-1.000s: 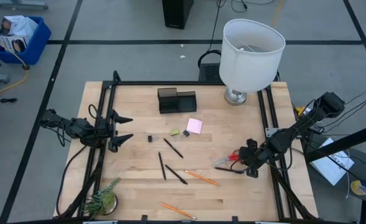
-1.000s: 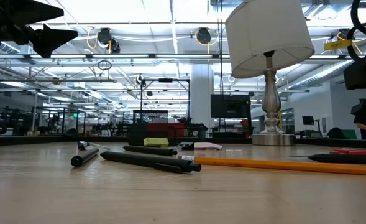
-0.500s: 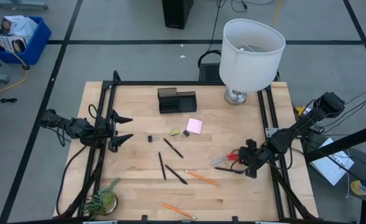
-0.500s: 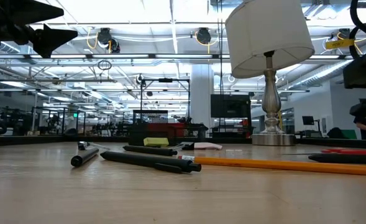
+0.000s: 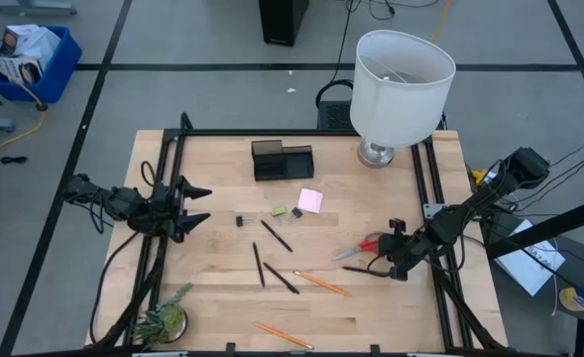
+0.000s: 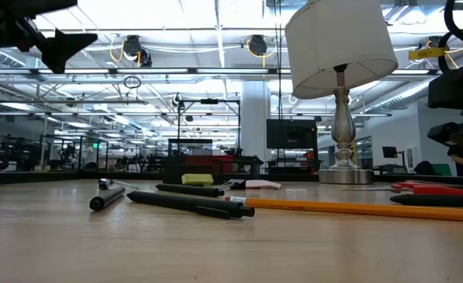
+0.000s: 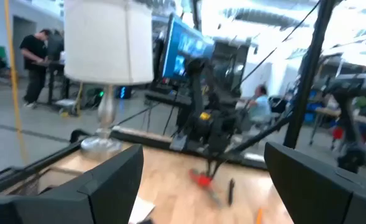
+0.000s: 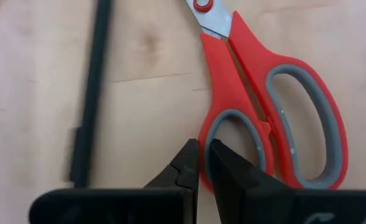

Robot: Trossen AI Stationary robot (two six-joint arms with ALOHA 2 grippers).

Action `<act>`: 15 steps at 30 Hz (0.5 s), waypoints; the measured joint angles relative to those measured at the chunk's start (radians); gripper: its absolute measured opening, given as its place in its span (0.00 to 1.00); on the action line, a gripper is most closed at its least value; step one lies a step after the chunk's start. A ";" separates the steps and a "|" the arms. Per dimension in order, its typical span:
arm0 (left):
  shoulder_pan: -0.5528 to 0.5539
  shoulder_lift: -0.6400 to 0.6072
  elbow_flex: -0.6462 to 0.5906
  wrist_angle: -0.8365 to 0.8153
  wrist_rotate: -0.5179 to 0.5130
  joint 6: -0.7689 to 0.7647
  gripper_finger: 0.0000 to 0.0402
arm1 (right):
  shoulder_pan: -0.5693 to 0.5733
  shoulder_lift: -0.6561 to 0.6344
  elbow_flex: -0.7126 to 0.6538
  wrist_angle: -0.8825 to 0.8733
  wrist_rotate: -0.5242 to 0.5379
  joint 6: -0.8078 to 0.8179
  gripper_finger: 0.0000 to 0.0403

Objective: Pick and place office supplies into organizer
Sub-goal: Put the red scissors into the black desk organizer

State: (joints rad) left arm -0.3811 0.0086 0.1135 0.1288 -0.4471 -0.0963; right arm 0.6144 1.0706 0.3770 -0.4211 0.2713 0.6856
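The right gripper (image 8: 204, 163), jaws closed, holds the handle of the red scissors (image 8: 266, 93) at the lower right of the counter (image 5: 212, 317); the blade tips are cut off in the wrist view. The left gripper (image 5: 194, 205) hovers at the left edge, jaws open. The organizer (image 5: 282, 161) stands upper centre, its compartments too small to make out.

White-shaded lamp (image 5: 403, 74), green plant (image 5: 164, 317)
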 joint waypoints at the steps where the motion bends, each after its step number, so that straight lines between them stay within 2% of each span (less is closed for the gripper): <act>1: 0.000 0.000 0.000 0.019 0.003 0.000 0.85 | -0.001 0.000 0.000 -0.002 0.003 0.000 0.05; 6: 0.000 0.000 0.000 0.095 0.002 -0.026 0.85 | 0.000 0.000 0.001 -0.001 0.014 -0.019 0.05; 13: 0.000 0.000 0.000 0.072 0.011 -0.061 0.85 | 0.000 -0.001 0.002 0.017 0.015 -0.047 0.05; 15: 0.000 0.001 0.000 0.058 0.055 -0.081 0.85 | 0.000 -0.001 0.002 0.041 0.015 -0.071 0.05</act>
State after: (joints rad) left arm -0.3811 0.0099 0.1137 0.1871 -0.3920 -0.1770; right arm 0.6144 1.0695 0.3786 -0.3800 0.2863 0.6142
